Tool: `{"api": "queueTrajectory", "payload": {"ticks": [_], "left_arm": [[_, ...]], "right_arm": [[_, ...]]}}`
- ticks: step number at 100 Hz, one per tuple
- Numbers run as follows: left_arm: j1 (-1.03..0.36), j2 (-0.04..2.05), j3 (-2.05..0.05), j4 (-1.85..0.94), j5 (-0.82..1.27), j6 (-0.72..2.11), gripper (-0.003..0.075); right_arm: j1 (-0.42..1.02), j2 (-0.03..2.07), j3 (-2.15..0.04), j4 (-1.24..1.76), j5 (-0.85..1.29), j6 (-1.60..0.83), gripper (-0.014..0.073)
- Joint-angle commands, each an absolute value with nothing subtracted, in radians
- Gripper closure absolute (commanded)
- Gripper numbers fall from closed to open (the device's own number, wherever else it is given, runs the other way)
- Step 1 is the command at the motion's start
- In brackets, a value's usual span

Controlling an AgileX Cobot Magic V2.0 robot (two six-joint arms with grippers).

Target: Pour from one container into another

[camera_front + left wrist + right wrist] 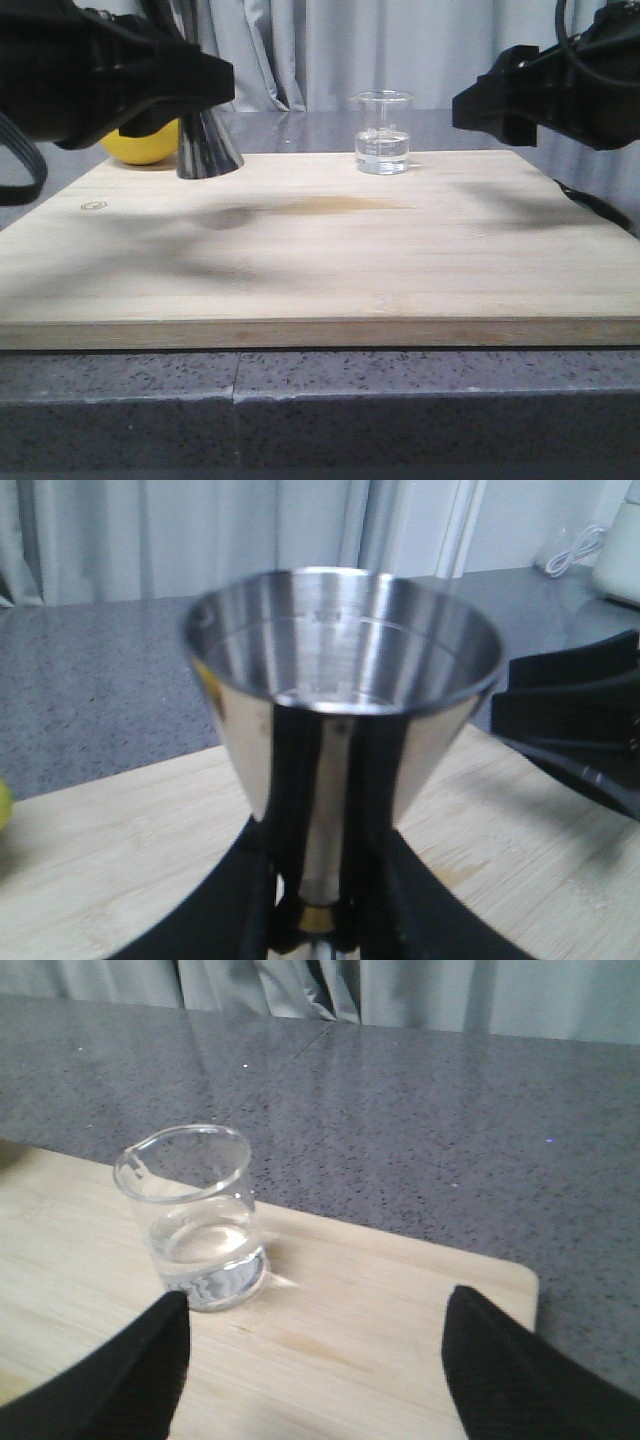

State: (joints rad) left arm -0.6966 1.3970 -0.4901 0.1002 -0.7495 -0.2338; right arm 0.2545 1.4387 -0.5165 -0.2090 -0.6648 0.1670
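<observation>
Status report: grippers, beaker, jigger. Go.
Left gripper shut on jigger, upright above board. Right gripper open, short of beaker. Beaker part-filled, untouched. Lemon beside jigger, not in the way.

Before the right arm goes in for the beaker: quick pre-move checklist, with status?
1. Beaker upright on the board, liquid inside: ok.
2. Right gripper open, nothing held: ok.
3. Beaker lined up between the right fingers: not ok, it sits off toward one finger.
4. Jigger upright, mouth open: ok.
5. Left gripper closed at the jigger's waist: ok.
6. Lemon away from the beaker: ok.
</observation>
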Motion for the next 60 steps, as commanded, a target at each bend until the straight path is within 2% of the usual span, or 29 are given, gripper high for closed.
{"api": "queueTrajectory", "payload": {"ticks": [1,25,60], "left_arm": [[-0.706,1.362,-0.536,0.117,-0.832,-0.275,0.0739],[-0.706,1.362,-0.584,0.202,-0.776,-0.3,0.0739],[-0.706,1.362,-0.589,0.202,-0.77,-0.3,0.0739]], "right_arm": [[0.257,1.453,-0.549,-0.243,-0.811,0.183,0.0111],[0.257,1.518,-0.549,-0.298,-0.896,0.222,0.0111],[0.257,1.588,-0.662,-0.383,-0.891,0.257,0.0111]]}}
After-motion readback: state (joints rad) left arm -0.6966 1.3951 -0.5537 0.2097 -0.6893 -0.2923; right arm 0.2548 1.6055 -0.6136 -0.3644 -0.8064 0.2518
